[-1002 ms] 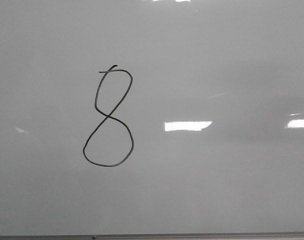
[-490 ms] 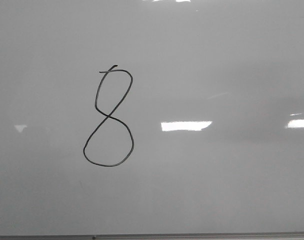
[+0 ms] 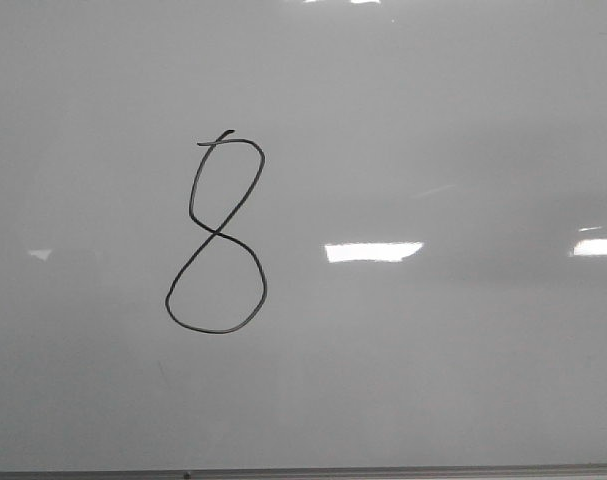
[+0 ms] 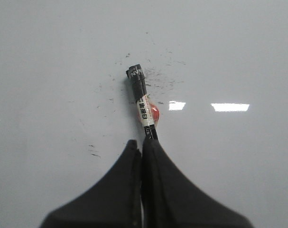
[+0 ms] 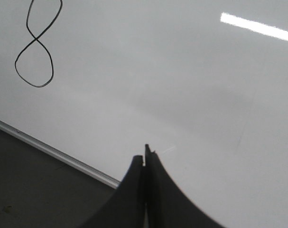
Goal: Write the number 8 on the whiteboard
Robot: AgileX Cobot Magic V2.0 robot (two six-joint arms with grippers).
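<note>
On the left half of the whiteboard [image 3: 433,120] sits the number 8 [image 3: 216,233], drawn in thin black ink, with a big round bottom loop and a little tail on top. Over the board, the left pincer [image 4: 143,142] is clenched on a black marker [image 4: 142,102] with a white label. The right pincer [image 5: 144,154] is pressed closed, holding nothing.
</note>
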